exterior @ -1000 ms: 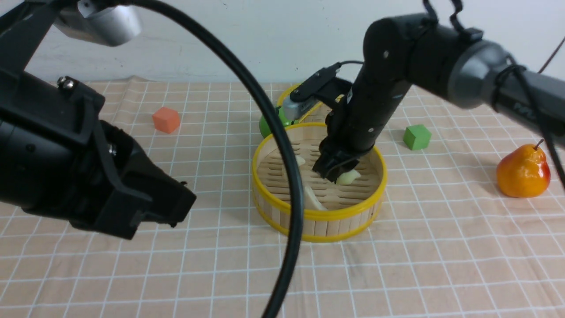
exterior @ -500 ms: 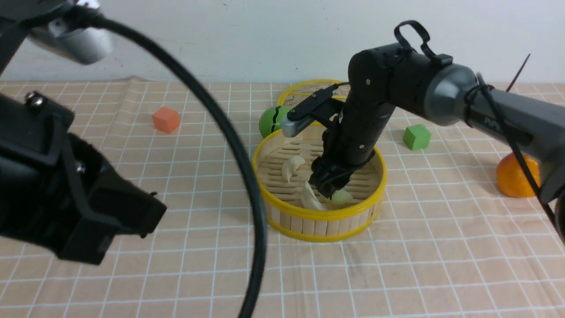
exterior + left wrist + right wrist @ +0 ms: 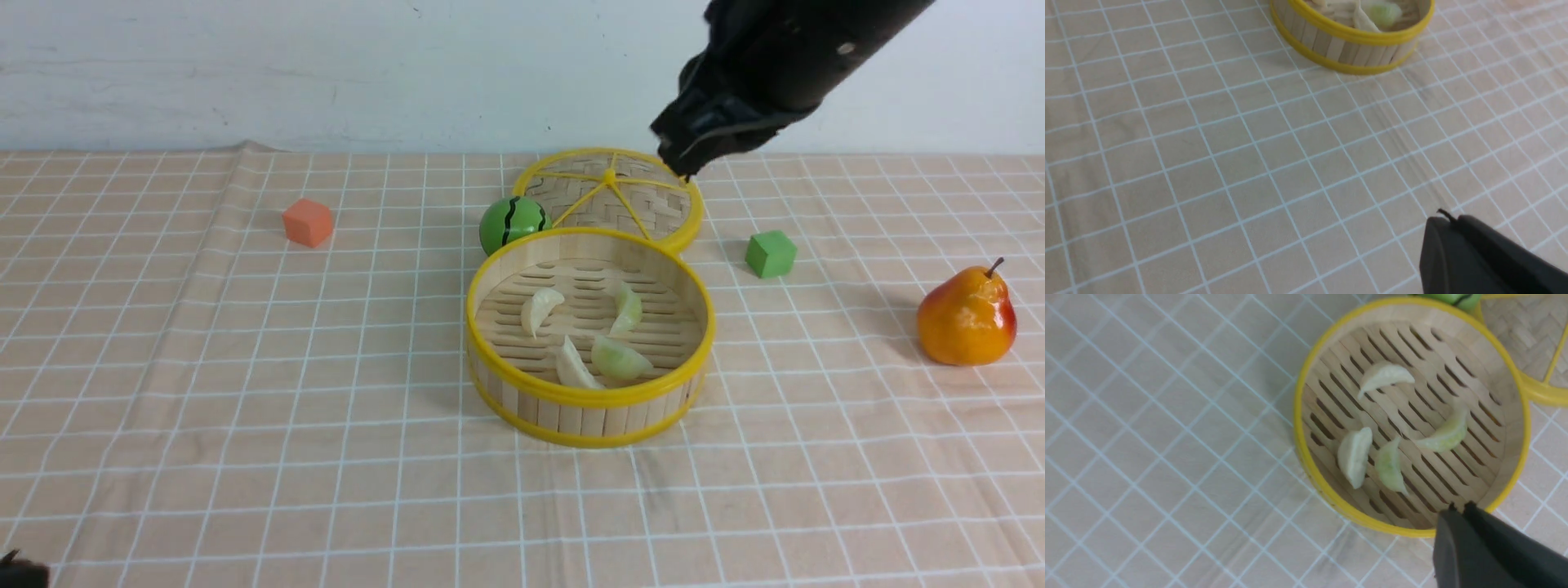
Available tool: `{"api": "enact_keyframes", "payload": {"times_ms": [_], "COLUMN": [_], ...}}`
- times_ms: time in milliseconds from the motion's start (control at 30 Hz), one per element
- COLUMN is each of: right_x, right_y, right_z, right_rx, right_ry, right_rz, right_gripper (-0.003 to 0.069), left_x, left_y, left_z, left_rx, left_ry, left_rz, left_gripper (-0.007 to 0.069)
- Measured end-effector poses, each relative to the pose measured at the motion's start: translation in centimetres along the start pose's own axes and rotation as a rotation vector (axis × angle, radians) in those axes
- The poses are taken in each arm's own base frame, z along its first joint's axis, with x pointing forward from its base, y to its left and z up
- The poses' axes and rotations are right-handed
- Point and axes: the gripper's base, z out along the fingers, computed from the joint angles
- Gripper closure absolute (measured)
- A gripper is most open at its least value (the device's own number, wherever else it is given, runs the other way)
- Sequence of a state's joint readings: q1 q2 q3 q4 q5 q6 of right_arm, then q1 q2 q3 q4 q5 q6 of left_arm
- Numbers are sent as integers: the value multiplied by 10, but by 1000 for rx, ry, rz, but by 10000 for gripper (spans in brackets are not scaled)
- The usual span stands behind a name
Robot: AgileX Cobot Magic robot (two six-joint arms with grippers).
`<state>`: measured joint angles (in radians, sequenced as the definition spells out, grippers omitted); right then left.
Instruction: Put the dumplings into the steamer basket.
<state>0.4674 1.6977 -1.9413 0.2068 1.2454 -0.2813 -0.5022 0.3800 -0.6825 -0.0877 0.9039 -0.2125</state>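
The steamer basket [image 3: 589,400] stands mid-table with several pale dumplings lying loose on its slatted floor, among them a cream one [image 3: 540,309] and a greenish one [image 3: 619,359]. My right gripper [image 3: 676,159] hangs high above the back of the basket, shut and empty. In the right wrist view its closed tips [image 3: 1457,506] sit over the basket's rim [image 3: 1300,428], with the dumplings [image 3: 1386,375] below. My left gripper [image 3: 1447,218] is shut and empty, well above the cloth in front of the basket [image 3: 1347,41]. Only a sliver of it shows in the front view, at the lower left corner.
A flat woven lid [image 3: 645,204] lies behind the basket, with a green striped ball [image 3: 513,222] beside it. An orange cube [image 3: 308,221] lies far left, a green cube [image 3: 771,253] right of the basket, and a pear [image 3: 967,317] at the far right.
The right gripper let a dumpling go inside the basket, rose up and back, and shut. The left arm drew back out of the front view toward the lower left.
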Motion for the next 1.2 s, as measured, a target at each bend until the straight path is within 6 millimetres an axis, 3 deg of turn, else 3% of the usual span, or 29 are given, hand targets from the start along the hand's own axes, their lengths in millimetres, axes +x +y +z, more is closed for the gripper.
{"api": "enact_keyframes", "payload": {"times_ms": [33,133,167,200,300,433,467,533,567,633,800,967,1200], "right_x": [7,28,30,44,69,115,119,149,150,180,212,228,234], "right_y": [8,22,23,30,41,58,59,67,68,74,80,83,84], "right_z": [-20,-53,-55,-72,-95,-125,-123,-133,-136,-142,-150,-151,-147], "right_rx": [-21,-36,-35,-31,-20,3,2,19,21,45,87,94,80], "right_ry": [-26,-87,-87,-146,-258,-440,-435,-527,-543,-627,-748,-772,-735], "right_rz": [-3,-19,-21,-29,-47,-70,-71,-65,-66,-56,-50,-54,-59], "right_gripper": [676,671,671,668,666,662,662,661,661,660,657,655,645], "left_x": [12,28,29,34,41,44,44,44,44,44,44,44,44], "left_y": [4,9,9,11,13,14,14,14,14,14,14,14,14], "left_z": [-5,-12,-13,-15,-18,-19,-19,-19,-19,-19,-19,-19,-19], "left_rx": [8,22,23,29,36,38,38,37,37,36,36,35,34], "left_ry": [-62,-157,-163,-198,-237,-244,-243,-242,-241,-237,-236,-236,-235], "left_rz": [-25,-49,-48,-50,-45,-45,-45,-45,-45,-45,-46,-46,-46], "left_gripper": [609,608,608,607,607,605,605,604,604,604,597,592,585]}}
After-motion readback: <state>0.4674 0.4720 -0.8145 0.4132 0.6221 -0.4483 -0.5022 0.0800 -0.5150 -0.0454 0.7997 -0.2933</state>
